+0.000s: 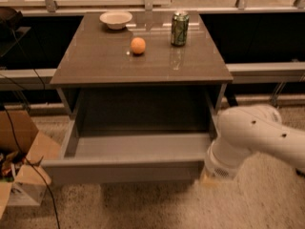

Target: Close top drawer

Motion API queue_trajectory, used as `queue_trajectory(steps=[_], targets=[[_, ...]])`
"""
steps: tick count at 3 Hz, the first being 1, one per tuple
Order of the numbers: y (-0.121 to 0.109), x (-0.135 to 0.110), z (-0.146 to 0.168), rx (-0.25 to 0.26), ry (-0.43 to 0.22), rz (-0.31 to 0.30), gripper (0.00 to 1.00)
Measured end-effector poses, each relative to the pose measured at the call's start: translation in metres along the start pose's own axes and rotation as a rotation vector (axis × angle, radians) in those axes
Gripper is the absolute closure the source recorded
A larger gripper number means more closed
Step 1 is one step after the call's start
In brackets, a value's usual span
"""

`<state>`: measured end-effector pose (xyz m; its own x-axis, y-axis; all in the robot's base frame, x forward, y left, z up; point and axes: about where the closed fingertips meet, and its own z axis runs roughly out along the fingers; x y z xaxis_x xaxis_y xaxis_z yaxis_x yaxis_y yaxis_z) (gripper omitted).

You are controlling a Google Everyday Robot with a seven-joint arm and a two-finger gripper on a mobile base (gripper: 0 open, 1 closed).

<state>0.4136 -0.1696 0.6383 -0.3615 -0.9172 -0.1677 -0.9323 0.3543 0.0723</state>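
The top drawer (124,171) is a wide grey box under the brown cabinet top (105,61). It stands pulled well out toward me and its inside looks empty. My white arm (257,137) reaches in from the right, bent down at the drawer's front right corner. My gripper (208,176) is mostly hidden behind the arm's wrist, low beside the right end of the drawer front. The lower drawers are hidden.
On the cabinet top stand a white bowl (116,19), an orange (138,45) and a green can (179,28). An open cardboard box (24,161) sits on the floor at the left, with a black cable beside it. A railing runs behind.
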Motion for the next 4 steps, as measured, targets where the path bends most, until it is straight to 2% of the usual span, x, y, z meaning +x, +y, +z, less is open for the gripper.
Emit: queue_trajectory(steps=[1,2,3,4], targets=[[0.001,0.0,0.0,0.0,0.0,0.0,1.0],[-0.007,-0.006,-0.002,0.061,-0.025,0.012,1.0],[-0.038,-0.028,-0.008,0.171,-0.094,-0.017,1.0],[-0.044,-0.03,-0.01,0.178,-0.105,-0.019,1.0]])
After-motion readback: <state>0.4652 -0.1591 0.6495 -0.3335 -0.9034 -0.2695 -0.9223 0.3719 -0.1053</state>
